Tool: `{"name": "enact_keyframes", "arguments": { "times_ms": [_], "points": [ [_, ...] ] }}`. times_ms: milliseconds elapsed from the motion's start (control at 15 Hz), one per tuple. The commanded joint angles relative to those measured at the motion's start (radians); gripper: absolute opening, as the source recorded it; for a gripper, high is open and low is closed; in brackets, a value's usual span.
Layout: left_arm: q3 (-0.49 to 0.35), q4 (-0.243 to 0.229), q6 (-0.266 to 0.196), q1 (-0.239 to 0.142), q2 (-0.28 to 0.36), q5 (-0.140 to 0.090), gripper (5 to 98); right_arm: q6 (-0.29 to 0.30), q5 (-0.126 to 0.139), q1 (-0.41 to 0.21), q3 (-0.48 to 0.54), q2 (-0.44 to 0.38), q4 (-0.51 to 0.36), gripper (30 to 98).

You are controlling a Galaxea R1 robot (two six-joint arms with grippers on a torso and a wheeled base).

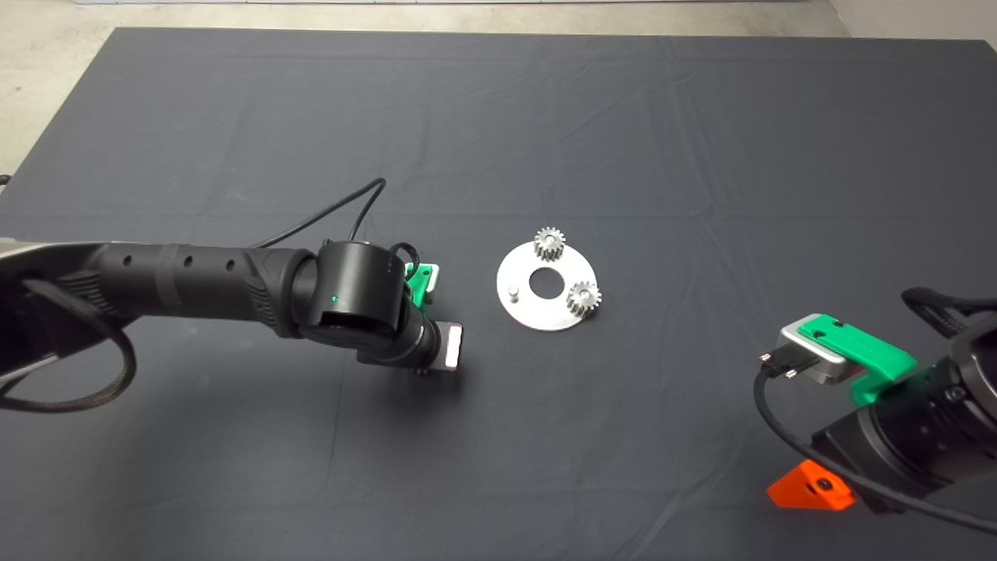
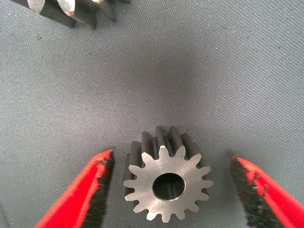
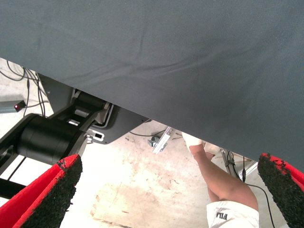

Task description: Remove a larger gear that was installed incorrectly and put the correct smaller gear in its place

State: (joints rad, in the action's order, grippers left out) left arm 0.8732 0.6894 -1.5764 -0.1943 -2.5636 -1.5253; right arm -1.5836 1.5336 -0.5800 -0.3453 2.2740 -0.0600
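While the left gripper (image 2: pixel 171 190) hovers left of the plate (image 1: pixel 522 300), its wide-open fingers (image 2: pixel 90 190) straddle the smaller gear (image 2: pixel 167 185) on the mat (image 1: pixel 498 117) without touching; the larger gear (image 2: pixel 71 12) lies nearby. Right gripper (image 3: pixel 166 190) waits open, near right.

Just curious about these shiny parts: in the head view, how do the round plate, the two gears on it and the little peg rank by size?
1. plate
2. far gear and near gear: they look alike, so they are not ranked
3. peg

A round metal plate (image 1: pixel 520 308) carries two small pale gears (image 1: pixel 549 243), one peg (image 1: pixel 512 293).
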Motion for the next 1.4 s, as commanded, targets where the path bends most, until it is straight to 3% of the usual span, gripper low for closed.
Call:
{"name": "enact_keyframes", "arguments": {
  "times_ms": [0,467,1000,1333],
  "points": [
    [-0.010,0.010,0.006,-0.016,-0.005,-0.045,60.2,0.002,0.054,-0.026,0.002,-0.004,-0.027,97.7],
    [-0.014,0.010,0.007,-0.015,-0.007,-0.053,54.9,0.002,0.054,-0.026,0.002,-0.004,-0.027,97.7],
    [-0.016,0.009,0.078,-0.016,-0.007,-0.053,45.6,0.002,0.054,-0.026,0.002,-0.004,-0.027,97.7],
    [-0.018,0.009,0.083,-0.014,-0.007,-0.053,39.8,0.002,0.056,-0.026,0.002,-0.004,-0.029,97.7]
  ]
}}
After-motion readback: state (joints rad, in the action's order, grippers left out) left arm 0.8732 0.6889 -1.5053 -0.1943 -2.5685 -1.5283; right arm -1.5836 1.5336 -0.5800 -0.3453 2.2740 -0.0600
